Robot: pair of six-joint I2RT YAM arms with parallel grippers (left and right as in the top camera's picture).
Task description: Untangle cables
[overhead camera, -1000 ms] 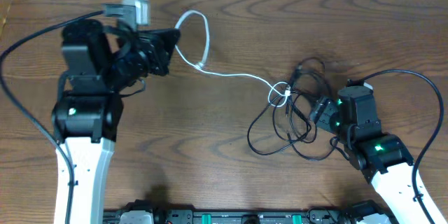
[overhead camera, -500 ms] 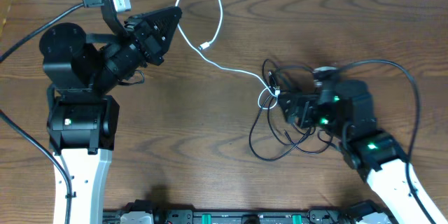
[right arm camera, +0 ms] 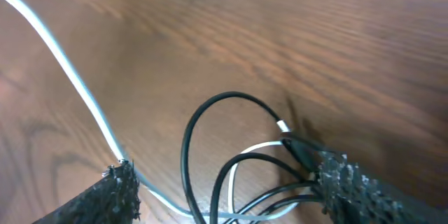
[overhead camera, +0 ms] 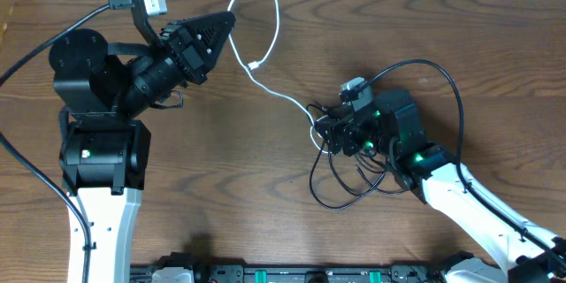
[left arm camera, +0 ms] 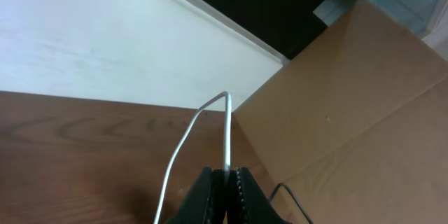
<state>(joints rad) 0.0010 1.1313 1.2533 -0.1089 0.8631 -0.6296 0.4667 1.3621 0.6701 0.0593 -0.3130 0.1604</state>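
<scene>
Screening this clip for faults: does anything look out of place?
Nothing damaged. The white cable, pinched in the left gripper, loops around and runs into the knotted black cables at the open right gripper.

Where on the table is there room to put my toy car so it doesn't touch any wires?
Bare wood lies in the middle front, between the left arm and the black cables, and in the far right corner of the table. It is crowded around the right tool, where those cables bunch, and near the left tool holding the white cable.
</scene>
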